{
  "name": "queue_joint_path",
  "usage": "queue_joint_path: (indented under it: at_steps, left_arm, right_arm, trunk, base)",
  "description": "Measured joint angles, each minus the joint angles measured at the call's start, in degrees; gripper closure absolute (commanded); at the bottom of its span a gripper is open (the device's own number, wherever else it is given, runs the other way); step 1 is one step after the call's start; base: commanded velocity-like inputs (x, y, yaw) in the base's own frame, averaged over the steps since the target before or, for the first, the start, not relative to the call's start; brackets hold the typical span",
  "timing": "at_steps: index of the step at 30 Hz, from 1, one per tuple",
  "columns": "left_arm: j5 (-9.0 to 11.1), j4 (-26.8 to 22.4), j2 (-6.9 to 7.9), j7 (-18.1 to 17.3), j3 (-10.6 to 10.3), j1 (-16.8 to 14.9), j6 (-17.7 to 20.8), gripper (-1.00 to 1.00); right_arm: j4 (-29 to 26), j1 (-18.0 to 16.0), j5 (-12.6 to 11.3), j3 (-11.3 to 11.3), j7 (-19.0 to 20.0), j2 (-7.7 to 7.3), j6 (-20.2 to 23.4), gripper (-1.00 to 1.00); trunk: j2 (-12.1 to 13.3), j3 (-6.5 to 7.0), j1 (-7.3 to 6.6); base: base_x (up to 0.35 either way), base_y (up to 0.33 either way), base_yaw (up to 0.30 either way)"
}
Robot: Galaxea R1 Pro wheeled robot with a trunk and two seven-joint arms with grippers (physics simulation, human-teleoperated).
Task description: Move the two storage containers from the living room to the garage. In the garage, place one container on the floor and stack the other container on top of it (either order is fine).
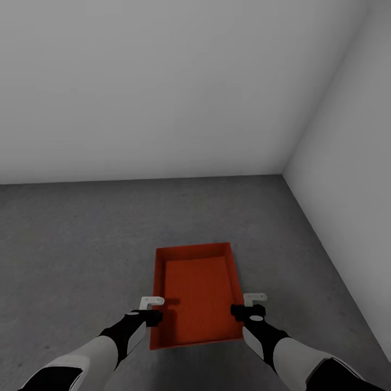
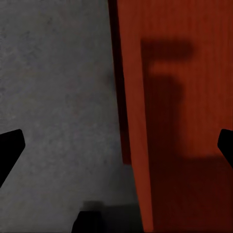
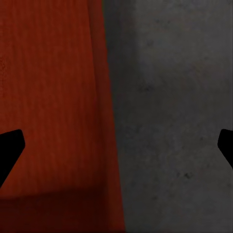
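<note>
Head view: orange-red storage container [image 1: 198, 296] stacked on another red container on the dark grey floor [image 1: 81, 239] near a corner of white walls [image 1: 163, 81], flanked by left gripper [image 1: 152, 309] and right gripper [image 1: 247, 307].

Left wrist view: fingers [image 2: 10, 148] spread wide, straddling the container's side wall.

Right wrist view: fingers [image 3: 9, 148] likewise spread, wall between them.

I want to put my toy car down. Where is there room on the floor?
Bare floor lies left of the storage container, ahead of it up to the white walls, and to its right. It is crowded beside the bin, where both grippers hover.
</note>
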Motion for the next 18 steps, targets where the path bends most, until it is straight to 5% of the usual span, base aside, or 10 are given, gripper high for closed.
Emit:
queue_joint_path:
  at_steps: [18]
  left_arm:
    - [0.1, 0.0, 0.0, 0.0, 0.1, 0.0, 0.0, -1.0]
  right_arm:
    - [0.0, 0.0, 0.0, 0.0, 0.0, 0.07, -0.2, -1.0]
  trunk:
    - [7.2, 3.23, -3.95]
  base:
    - [0.0, 0.0, 0.0]
